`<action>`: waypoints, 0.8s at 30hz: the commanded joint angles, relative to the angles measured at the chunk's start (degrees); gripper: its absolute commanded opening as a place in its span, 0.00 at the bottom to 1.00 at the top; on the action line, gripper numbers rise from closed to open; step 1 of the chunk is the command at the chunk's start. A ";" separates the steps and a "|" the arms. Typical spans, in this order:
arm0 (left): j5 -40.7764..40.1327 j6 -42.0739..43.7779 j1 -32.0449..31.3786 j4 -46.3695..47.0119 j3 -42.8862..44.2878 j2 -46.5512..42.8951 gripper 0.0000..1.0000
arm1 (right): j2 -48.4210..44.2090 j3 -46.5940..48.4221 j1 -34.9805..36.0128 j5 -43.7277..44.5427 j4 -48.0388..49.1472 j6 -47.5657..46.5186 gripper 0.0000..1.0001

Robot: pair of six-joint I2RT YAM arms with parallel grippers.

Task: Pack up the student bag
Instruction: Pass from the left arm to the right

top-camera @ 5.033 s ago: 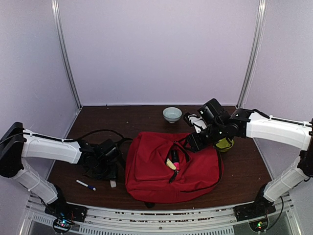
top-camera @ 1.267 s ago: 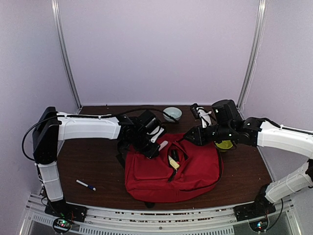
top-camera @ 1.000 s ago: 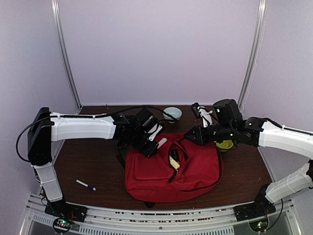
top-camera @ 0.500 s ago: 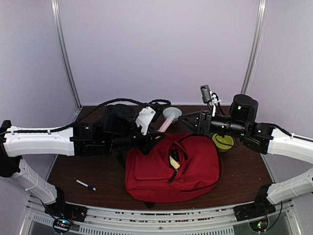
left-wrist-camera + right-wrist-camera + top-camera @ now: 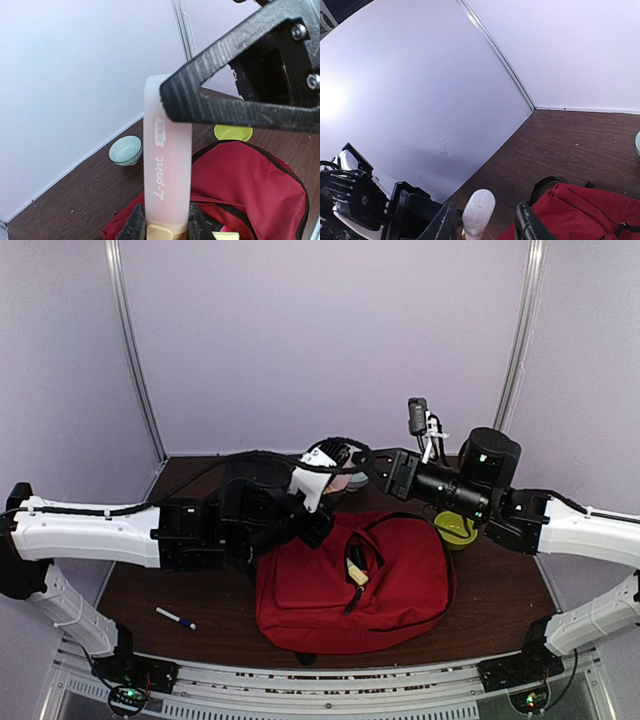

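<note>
The red student bag (image 5: 350, 585) lies at the table's middle, its zip slit open on yellow and black items (image 5: 355, 570); it also shows low in the left wrist view (image 5: 250, 175) and the right wrist view (image 5: 580, 210). My left gripper (image 5: 167, 227) is shut on the base of a frosted white tube (image 5: 167, 150) printed "L-point", held up above the bag's far left corner (image 5: 343, 483). My right gripper (image 5: 485, 220) is open, its jaws straddling the tube's rounded tip (image 5: 479, 207) with gaps on both sides. One right finger (image 5: 235, 100) crosses the left wrist view.
A teal bowl (image 5: 125, 150) sits behind the bag near the back wall. A yellow-green dish (image 5: 455, 530) lies right of the bag. A blue-capped pen (image 5: 176, 618) lies at the front left. Both arms meet over the bag's far edge.
My left arm lifted the tube from the table left of the bag up and right. My right gripper rose off the bag and came around the tube's tip.
</note>
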 commanded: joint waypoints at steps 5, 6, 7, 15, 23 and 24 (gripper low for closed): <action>-2.17 2.01 -0.23 2.10 2.72 1.07 0.00 | 3.31 3.60 0.85 -2.20 1.03 1.38 0.23; -2.31 2.09 -0.23 2.06 2.77 1.16 0.00 | 3.43 3.55 0.87 -2.58 1.35 1.44 0.17; -2.48 2.22 -0.20 2.04 2.78 1.28 0.00 | 3.38 3.45 0.84 -2.72 1.54 1.49 0.12; 2.48 -0.83 -0.16 -1.78 2.06 0.42 0.64 | 1.37 2.30 -1.98 -2.86 -1.64 -0.73 0.00; 11.68 -21.05 8.57 -14.53 -3.52 -0.98 0.91 | 2.17 0.35 -8.09 -2.70 -16.93 -5.79 0.00; 13.36 -24.65 10.23 -14.91 -5.04 -1.12 0.90 | 2.74 -0.37 -8.18 -2.95 -17.50 -5.64 0.00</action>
